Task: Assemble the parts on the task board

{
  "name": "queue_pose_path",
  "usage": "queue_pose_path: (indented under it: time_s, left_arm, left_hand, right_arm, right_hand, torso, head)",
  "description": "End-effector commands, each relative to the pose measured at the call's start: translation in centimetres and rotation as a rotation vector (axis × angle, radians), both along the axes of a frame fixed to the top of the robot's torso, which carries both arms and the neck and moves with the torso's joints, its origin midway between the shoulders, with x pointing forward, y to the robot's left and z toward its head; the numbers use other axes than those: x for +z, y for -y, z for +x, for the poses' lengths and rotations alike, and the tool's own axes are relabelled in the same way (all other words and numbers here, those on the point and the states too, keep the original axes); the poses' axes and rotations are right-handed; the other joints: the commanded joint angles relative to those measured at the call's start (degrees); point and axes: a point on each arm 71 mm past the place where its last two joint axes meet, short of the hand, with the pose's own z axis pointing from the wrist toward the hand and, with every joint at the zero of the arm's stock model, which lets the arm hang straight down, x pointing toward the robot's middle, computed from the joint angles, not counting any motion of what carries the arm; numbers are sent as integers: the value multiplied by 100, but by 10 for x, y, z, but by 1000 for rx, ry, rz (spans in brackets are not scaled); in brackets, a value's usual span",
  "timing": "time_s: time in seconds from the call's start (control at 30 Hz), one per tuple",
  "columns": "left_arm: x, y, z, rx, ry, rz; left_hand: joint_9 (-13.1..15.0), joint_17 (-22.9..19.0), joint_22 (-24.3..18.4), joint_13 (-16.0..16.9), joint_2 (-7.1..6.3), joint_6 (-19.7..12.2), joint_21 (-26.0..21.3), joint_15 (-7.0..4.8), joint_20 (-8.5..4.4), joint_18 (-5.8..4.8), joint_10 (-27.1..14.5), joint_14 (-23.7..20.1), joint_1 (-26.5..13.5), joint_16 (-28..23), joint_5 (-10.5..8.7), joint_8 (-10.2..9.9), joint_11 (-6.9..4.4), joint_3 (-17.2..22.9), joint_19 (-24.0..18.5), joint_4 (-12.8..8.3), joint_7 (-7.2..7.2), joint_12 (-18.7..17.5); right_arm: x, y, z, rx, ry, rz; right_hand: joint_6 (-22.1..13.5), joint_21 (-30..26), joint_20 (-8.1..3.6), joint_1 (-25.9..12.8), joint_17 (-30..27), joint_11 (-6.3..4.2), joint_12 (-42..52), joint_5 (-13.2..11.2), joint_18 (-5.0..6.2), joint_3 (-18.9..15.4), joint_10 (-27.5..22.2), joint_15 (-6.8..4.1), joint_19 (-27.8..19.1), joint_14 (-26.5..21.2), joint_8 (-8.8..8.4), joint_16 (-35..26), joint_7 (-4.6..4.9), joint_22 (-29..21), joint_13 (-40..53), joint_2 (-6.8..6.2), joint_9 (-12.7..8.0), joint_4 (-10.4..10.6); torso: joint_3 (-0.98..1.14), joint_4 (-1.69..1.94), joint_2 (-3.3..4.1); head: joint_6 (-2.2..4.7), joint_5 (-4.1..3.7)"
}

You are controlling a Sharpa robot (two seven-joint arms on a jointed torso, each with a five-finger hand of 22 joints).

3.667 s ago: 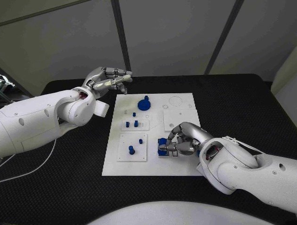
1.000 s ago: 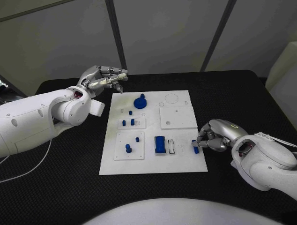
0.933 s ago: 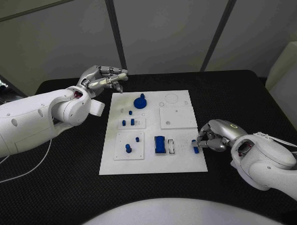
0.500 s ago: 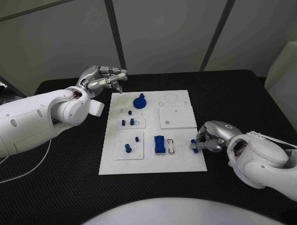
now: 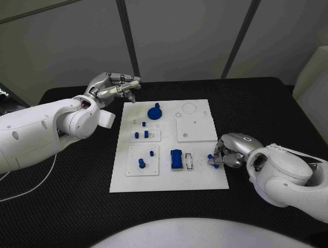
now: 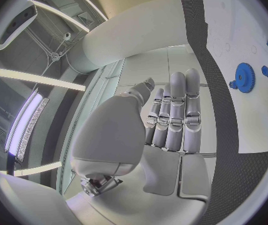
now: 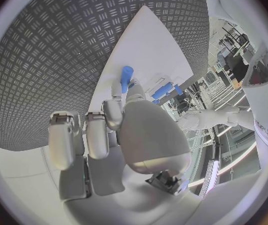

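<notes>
Black textured tabletop (image 5: pixel 268 103) under the white rectangular task board (image 5: pixel 201 178) — a peg being picked up.
The right hand (image 5: pixel 228 151) pinches a small blue plastic peg (image 7: pixel 126 78), held at a slant. The left hand (image 5: pixel 116 86), fingers curled, holds nothing.

A black table (image 5: pixel 268 108) with a textured top stands before grey wall panels (image 5: pixel 186 36) split by dark seams
</notes>
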Motion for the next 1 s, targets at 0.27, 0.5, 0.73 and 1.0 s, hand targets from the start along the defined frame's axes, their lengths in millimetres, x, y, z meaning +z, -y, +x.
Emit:
queue_pose_path:
  time_s: [0.27, 0.5, 0.73, 1.0]
  left_arm:
    - [1, 1, 0, -10, 1, -9]
    - [1, 1, 0, -11, 1, -9]
    - [1, 1, 0, -11, 0, -9]
    - [1, 2, 0, -13, -2, -9]
  left_hand:
    - [-4, -10, -9, -9, 14, -46, -39, 6, -5, -108, -36, -20, 10, -22, -1, 31, -10, -26, -21, -20, -8, 34]
    - [-5, -11, -9, -9, 15, -47, -40, 6, -5, -108, -37, -20, 10, -22, -1, 32, -10, -27, -21, -20, -8, 35]
    - [-5, -11, -9, -9, 15, -47, -40, 6, -5, -108, -37, -20, 10, -22, -1, 32, -10, -27, -21, -20, -8, 35]
    - [-5, -11, -9, -9, 15, -47, -40, 6, -5, -108, -37, -20, 10, -22, -1, 32, -10, -27, -21, -20, -8, 35]
  right_arm:
    - [-11, -5, -5, 41, -22, -130]
    - [-5, -9, -9, 32, -1, -76]
    - [1, -12, -13, -26, -10, 50]
    - [5, -16, -16, -72, -20, 155]
  right_hand:
    - [57, -11, -57, 677, 554, -54, -132, -357, -78, 416, -46, -51, 595, 410, -139, -28, 2, 1494, -40, 118, -23, -374]
    - [54, -7, -41, 656, 557, -26, -177, -159, -80, 581, -62, -30, 598, 411, -242, -30, 34, 1497, -53, 73, -56, -388]
    - [98, 17, -35, 548, 582, -31, -183, 373, -86, 863, -47, -30, 615, 417, -338, -20, 32, 1509, -39, -61, -69, -329]
    - [99, 18, -26, 370, 604, -19, -189, 664, -86, 1123, -28, -20, 616, 422, -450, -10, 49, 1509, -29, -236, -91, -193]
  torso:
    - [4, -1, 2]
    - [-1, -7, 0]
    - [-3, 4, 1]
    - [-12, 12, -2]
  head:
    - [-11, 17]
    - [-7, 21]
    - [-9, 35]
    - [-14, 40]
